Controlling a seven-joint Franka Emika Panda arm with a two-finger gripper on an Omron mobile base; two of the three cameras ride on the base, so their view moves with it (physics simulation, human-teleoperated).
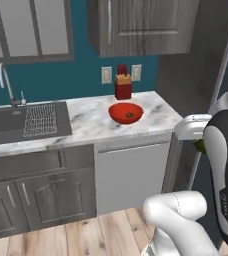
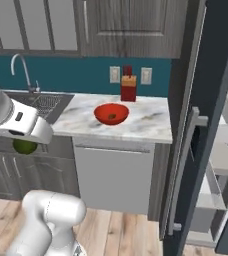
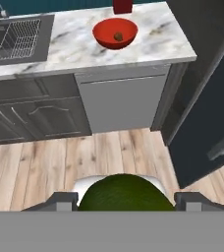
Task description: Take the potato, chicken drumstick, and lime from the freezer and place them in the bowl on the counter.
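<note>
My gripper [image 3: 126,201] is shut on the lime [image 3: 124,193], a dark green ball held between the two fingers [image 3: 60,201]. It hangs over the wooden floor, in front of the counter [image 3: 70,47]. From the right base camera the lime [image 2: 25,146] shows under the white hand, left of the dishwasher panel. The red bowl [image 3: 104,30] stands on the counter near the freezer. A small brown piece [image 3: 118,36] lies in it, too small to tell whether it is the potato or the chicken drumstick. The freezer [image 2: 206,125] door stands open at the right, with pale shelves [image 2: 226,150] behind it.
A sink [image 1: 16,122] with a wire rack [image 1: 40,120] is set in the counter's left part. A red knife block [image 1: 123,86] stands behind the bowl [image 1: 117,111] by the wall. Dark cabinets [image 3: 35,115] and a grey dishwasher panel [image 3: 119,103] sit below the counter.
</note>
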